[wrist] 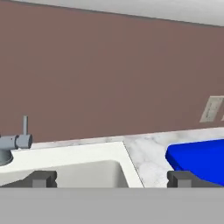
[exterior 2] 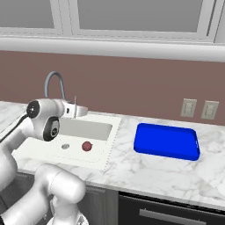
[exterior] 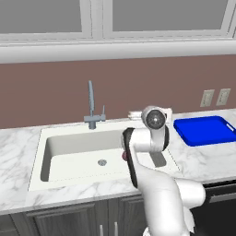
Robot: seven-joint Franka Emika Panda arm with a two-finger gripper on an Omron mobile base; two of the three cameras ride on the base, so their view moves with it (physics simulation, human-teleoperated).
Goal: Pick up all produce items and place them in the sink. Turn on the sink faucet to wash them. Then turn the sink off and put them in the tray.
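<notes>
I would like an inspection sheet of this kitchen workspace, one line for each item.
Surface: white marble counter.
Job's things: dark red produce item lies on the floor of the sink, beside the drain; faucet behind the basin, no water seen; blue tray on the counter, nothing in it.
Clutter: nothing seen.
Grippers: gripper open, holds nothing, above the sink's back edge.
Cables: nothing seen.
Surroundings: brown wall, wall outlets, cabinets.

White arm (exterior: 161, 193) — dark joints
</notes>
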